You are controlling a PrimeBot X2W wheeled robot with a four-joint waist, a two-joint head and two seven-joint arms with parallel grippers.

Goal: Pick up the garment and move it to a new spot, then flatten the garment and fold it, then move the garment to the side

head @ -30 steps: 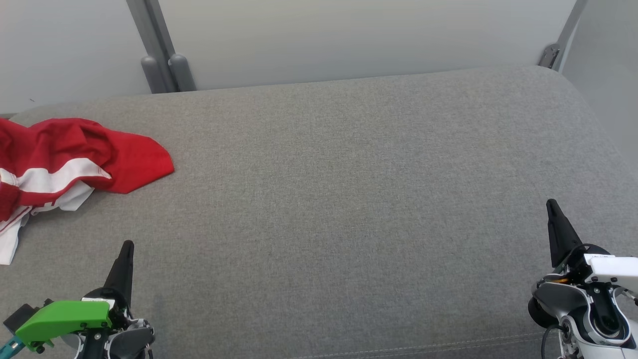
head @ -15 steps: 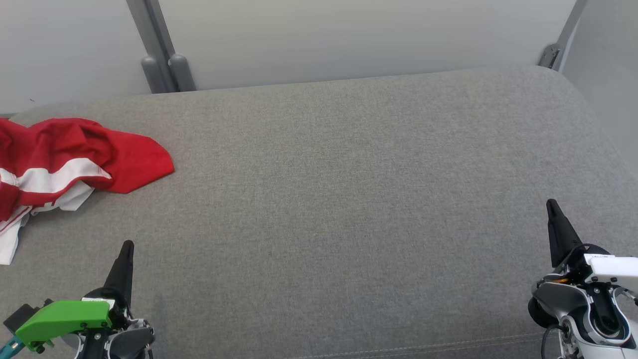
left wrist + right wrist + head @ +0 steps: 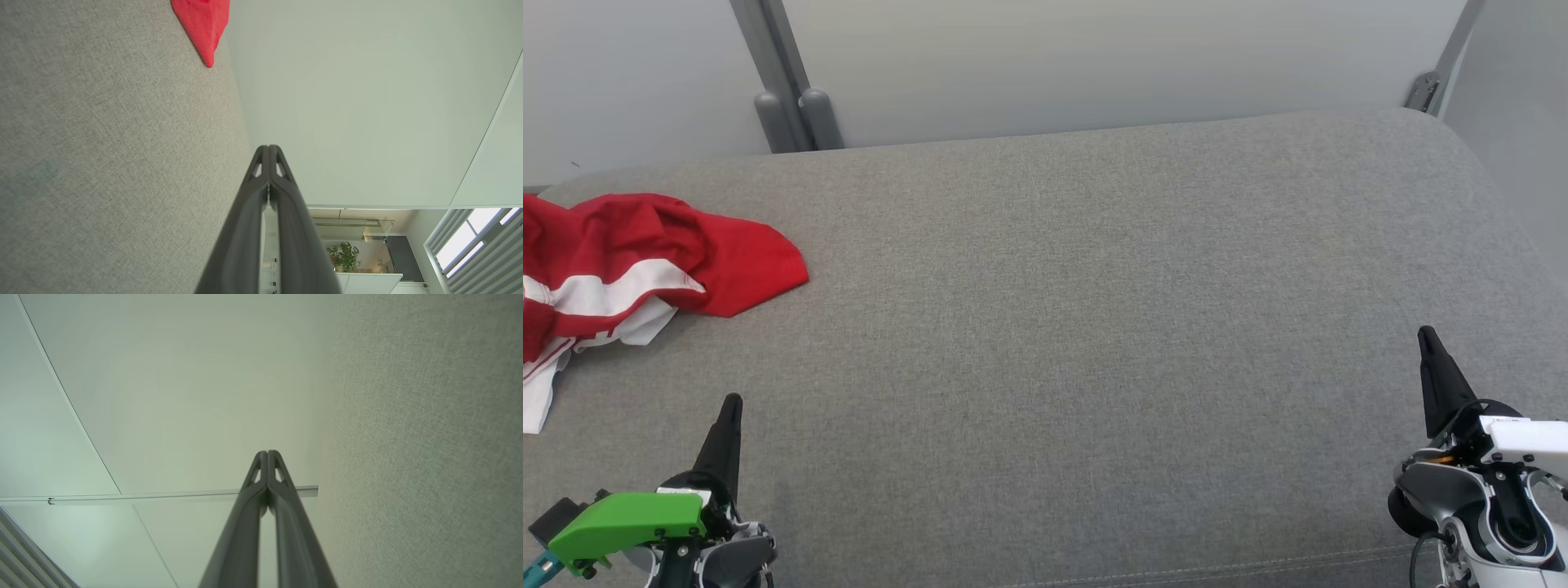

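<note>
Garment lies crumpled at the cushion's far left, untouched — left gripper and right gripper both closed, empty — risk: pinching one loose layer, dragging it off the edge.

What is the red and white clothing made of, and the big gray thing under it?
Red and white garment: looks like soft, matte cloth, maybe cotton; it slumps in loose folds.
Gray cushion: likely woven upholstery fabric, matte and flecked; a fine weave shows up close.
</note>
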